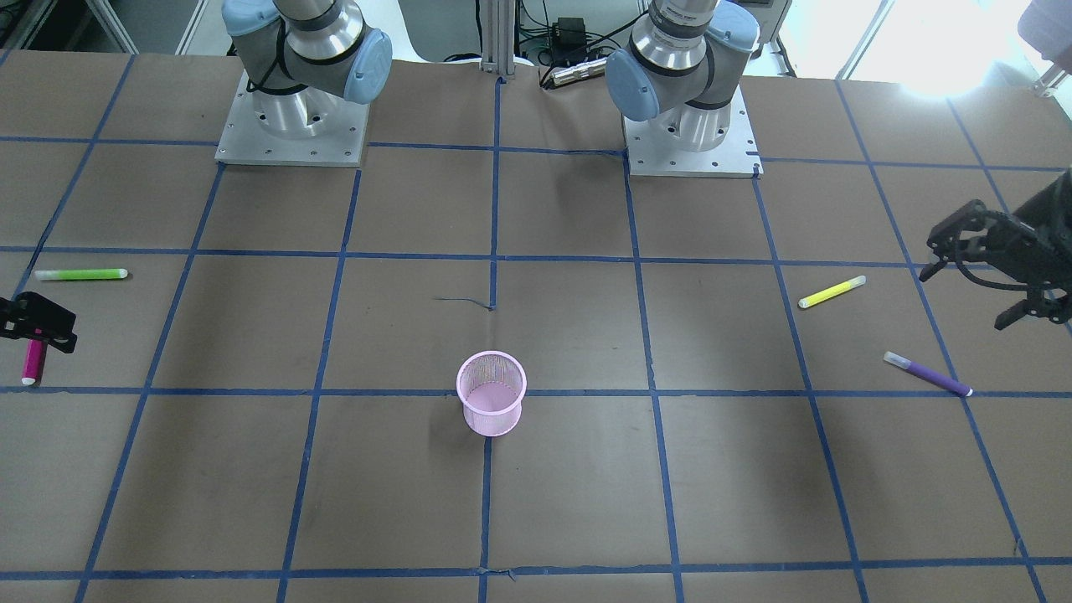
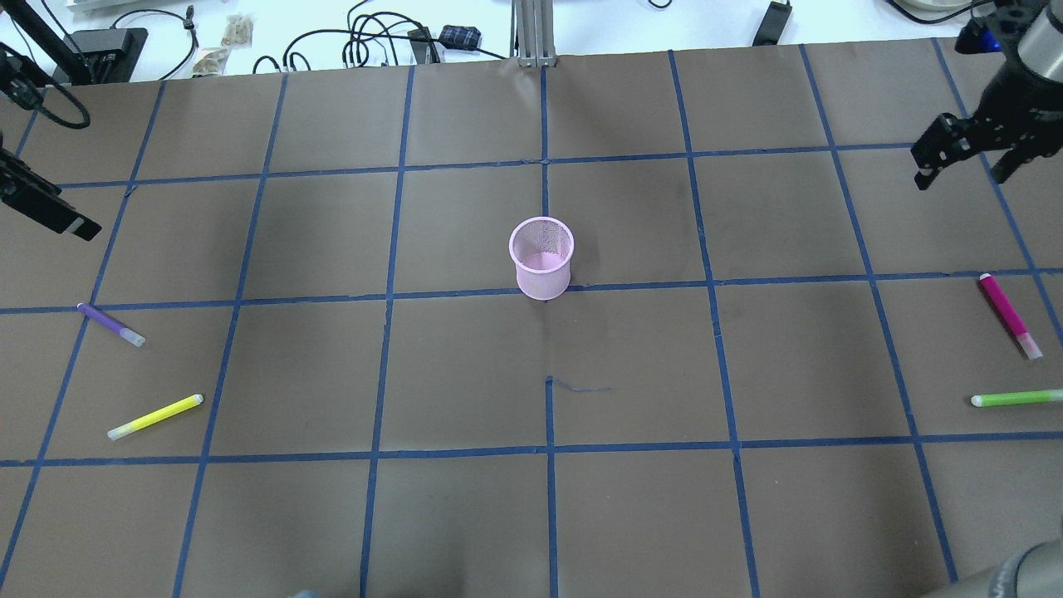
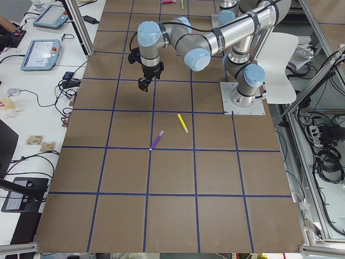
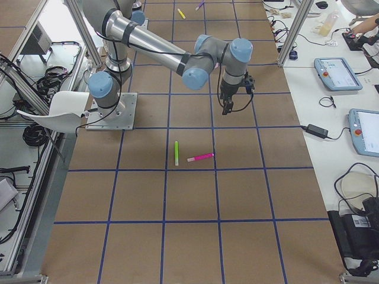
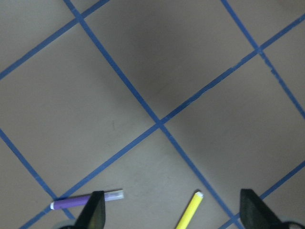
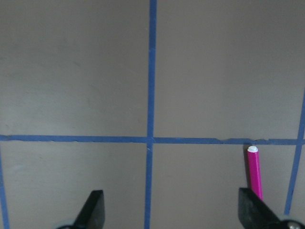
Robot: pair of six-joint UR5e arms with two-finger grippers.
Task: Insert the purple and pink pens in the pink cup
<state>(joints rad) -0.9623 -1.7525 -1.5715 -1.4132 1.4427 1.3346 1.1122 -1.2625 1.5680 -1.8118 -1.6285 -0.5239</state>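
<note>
Cup [image 2: 541, 257] of pink mesh stands upright near the middle of the table [image 2: 531, 515], with no pen in it, so I judge that neither insertion is done. The purple pen [image 2: 111, 324] lies flat far out on my left and the pink pen [image 2: 1007, 314] flat far out on my right, both well apart from the cup. My left gripper [image 1: 963, 297] and right gripper [image 6: 171, 210] hover wide open and empty, each near its own pen. A yellow pen [image 2: 155, 416] lies near the purple one and a green pen [image 2: 1015, 399] near the pink one. Neither touches its neighbour, so the risk is picking the wrong colour.
</note>
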